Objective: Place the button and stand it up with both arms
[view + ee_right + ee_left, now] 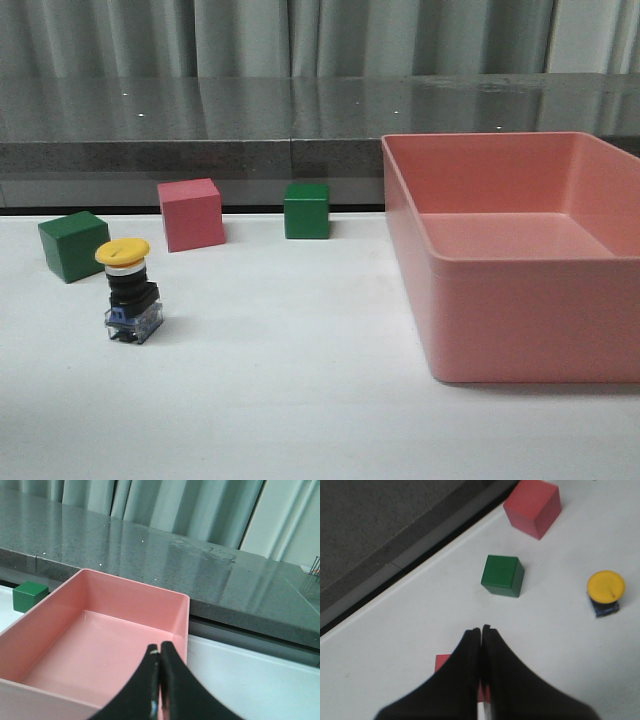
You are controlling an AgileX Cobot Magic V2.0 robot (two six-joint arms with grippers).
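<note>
- Grey curtains hang behind a dark stone ledge, and in front of it a white table (320, 400) carries a few blocks and a big pink bin (520, 260) on the right side.
- On the left part of the table stands the button (130, 292), upright on its clear bluish base, yellow cap on top, its long axis pointing straight up. It sits just in front of a green block (73, 245), with a pink block (190, 214) and a second green block (306, 210) further back.
- From the left claw (481, 630), the button (605, 592) lies off to one side and a little ahead, well apart, beyond the green block (503, 575).
- That left claw has its fingers pressed together, holding nothing.
- Over the pink bin (100, 645) hovers the right claw (160, 647), also pressed shut and empty, on the far side from the button.
- By my reckoning the left arm is clearly the nearer one for any reach.
- Already standing, the button looks small and top-heavy, likely to tip if nudged.
</note>
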